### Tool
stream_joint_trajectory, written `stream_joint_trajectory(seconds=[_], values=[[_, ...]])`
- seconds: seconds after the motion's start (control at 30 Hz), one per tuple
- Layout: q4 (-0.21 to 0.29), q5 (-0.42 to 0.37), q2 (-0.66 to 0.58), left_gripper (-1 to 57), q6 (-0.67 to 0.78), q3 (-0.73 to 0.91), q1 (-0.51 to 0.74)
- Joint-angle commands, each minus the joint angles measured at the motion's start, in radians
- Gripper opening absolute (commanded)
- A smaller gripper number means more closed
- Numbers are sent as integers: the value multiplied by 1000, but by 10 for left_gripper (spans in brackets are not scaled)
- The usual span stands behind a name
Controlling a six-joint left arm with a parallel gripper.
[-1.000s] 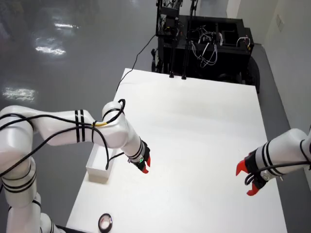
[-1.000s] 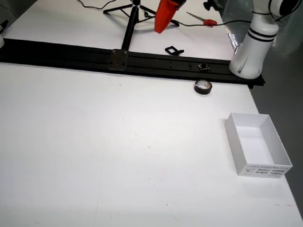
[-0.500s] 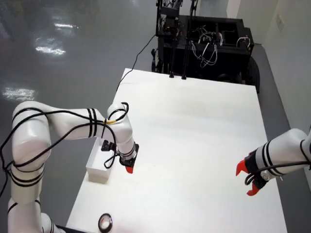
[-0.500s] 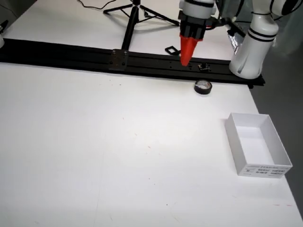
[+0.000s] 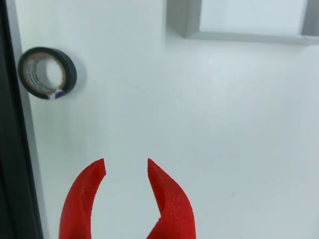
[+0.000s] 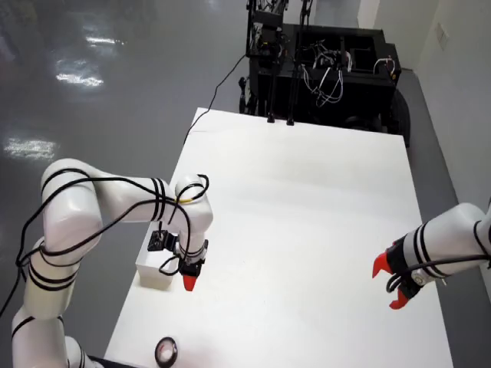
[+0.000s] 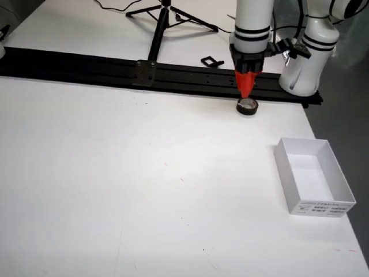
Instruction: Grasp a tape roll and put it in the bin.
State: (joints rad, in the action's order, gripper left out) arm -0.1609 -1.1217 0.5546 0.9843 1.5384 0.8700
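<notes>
The pincer (image 5: 126,168) hangs over the white desk (image 5: 209,139) with its two red fingers (image 5: 167,199) parted by a clear gap and nothing between them. In the wrist view only bare desk surface shows between the tips. In the overhead view the pincer (image 6: 189,280) points down just beside the white bin (image 6: 150,270), at the end of the white arm (image 6: 115,203) with black bands. The tape roll (image 5: 47,72), black with a pale inner core, lies flat on the desk, apart from the pincer, up and to the left in the wrist view, near the desk's dark edge. In the overhead view the tape roll (image 6: 166,351) sits near the desk's near edge, below the bin. In the front view the roll (image 7: 247,106) lies close to the black rail (image 7: 115,69), with the bin (image 7: 314,183) well to its right and nearer the camera. A second arm (image 6: 437,257) with red fingers shows at the overhead view's right side.
</notes>
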Motion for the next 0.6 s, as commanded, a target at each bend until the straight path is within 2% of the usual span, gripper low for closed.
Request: stream_joint_trajectory(seconds=[0.03, 0.37, 0.6], values=[[-11, -110, 143, 185, 109, 28, 64], [-12, -115, 176, 204, 146, 31, 138], [-26, -84, 291, 206, 148, 32, 195]])
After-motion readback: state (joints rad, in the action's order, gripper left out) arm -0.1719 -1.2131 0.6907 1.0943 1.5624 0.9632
